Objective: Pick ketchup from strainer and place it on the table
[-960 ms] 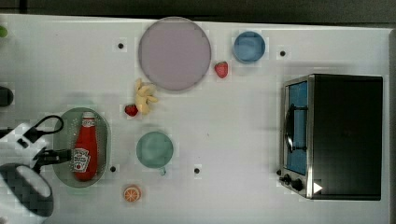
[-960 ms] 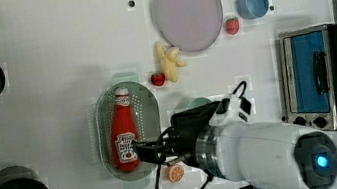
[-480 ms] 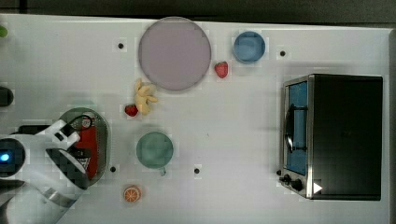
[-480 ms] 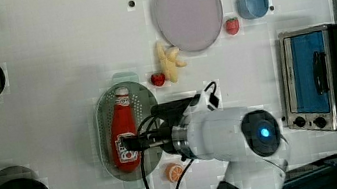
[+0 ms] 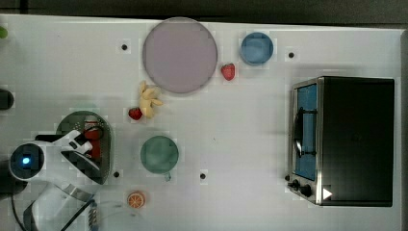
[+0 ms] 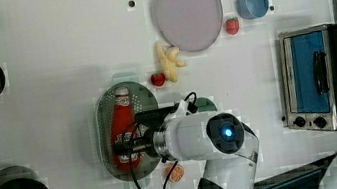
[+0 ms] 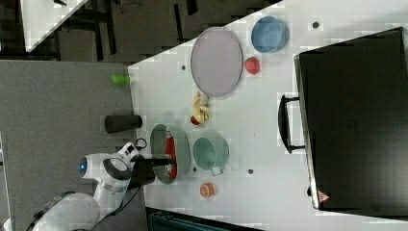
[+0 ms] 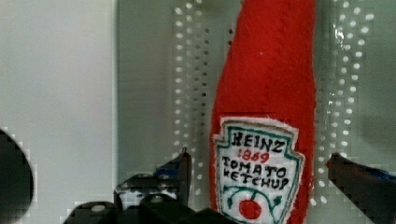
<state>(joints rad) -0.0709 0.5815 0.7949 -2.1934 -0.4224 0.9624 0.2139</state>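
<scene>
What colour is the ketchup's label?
White with green border and lettering on the red ketchup; the label shows best in the wrist view.

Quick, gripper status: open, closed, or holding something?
Gripper: open, one finger on each side of the ketchup lying in the strainer; not gripping it yet.

you've got one ketchup bottle (image 6: 123, 126), one strainer (image 6: 102, 115), two strawberries (image 5: 228, 71) (image 5: 135, 113), one mug (image 5: 159, 154), one plate (image 5: 180, 54), one blue bowl (image 5: 256, 48), one toaster oven (image 5: 353, 139), one orange half (image 5: 136, 199).
</scene>
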